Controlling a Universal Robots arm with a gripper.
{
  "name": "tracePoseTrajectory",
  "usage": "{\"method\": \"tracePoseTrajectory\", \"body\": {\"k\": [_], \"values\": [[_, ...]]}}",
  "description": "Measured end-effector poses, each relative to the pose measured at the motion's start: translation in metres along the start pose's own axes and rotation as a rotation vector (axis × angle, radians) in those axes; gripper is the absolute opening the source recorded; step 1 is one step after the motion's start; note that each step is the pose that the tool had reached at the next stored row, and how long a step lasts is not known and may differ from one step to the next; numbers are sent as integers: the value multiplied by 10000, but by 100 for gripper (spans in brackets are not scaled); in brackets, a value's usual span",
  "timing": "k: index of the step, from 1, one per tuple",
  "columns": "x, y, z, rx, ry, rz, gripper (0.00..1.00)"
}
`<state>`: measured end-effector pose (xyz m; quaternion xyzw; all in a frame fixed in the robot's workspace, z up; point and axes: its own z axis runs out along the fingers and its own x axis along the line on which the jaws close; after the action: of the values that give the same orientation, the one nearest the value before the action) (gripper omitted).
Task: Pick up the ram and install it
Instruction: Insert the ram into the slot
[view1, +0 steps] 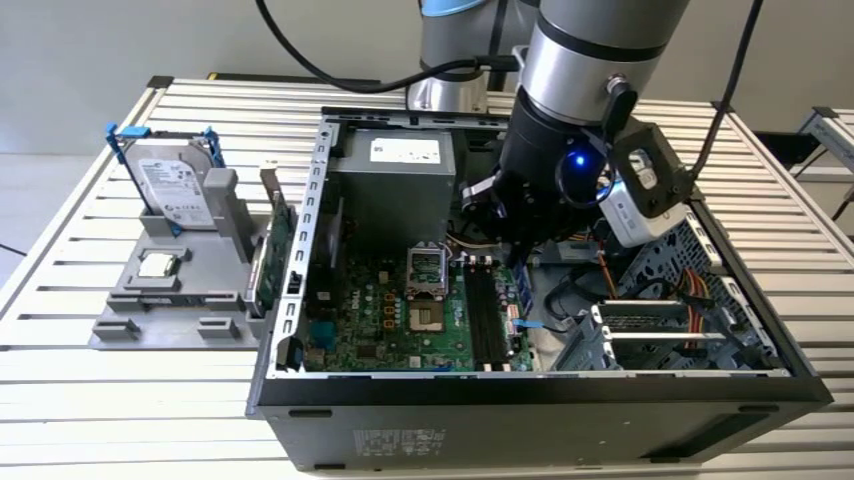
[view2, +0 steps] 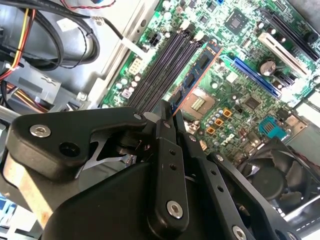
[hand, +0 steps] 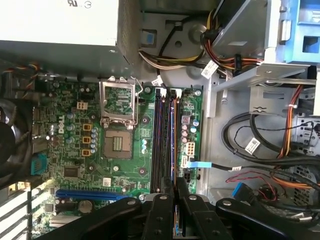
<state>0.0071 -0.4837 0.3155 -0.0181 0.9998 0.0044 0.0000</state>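
Note:
My gripper (view2: 169, 116) is shut on one end of the ram (view2: 197, 75), a slim blue stick with dark chips and an orange edge. The stick hangs lengthwise just above the black memory slots (view2: 162, 67) on the green motherboard. In the first wrist view the ram (hand: 173, 145) appears edge-on, in line with the slots (hand: 161, 140), and the gripper (hand: 175, 187) is clamped on its near end. In the exterior view the arm's wrist reaches down into the open computer case (view1: 320, 200), above the far end of the slots (view1: 487, 320).
A power supply (view1: 400, 170) fills the case's far end, and the CPU socket (hand: 118, 145) lies beside the slots. Cable bundles (hand: 260, 150) and a drive cage (view1: 667, 330) crowd the other side. Outside the case a grey holder carries a hard drive (view1: 174, 180) and a green card (view1: 274, 260).

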Motion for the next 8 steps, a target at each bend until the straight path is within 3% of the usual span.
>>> {"method": "tracePoseTrajectory", "body": {"k": [8], "values": [[0, 0, 20, 53, 2, 0, 0]]}}
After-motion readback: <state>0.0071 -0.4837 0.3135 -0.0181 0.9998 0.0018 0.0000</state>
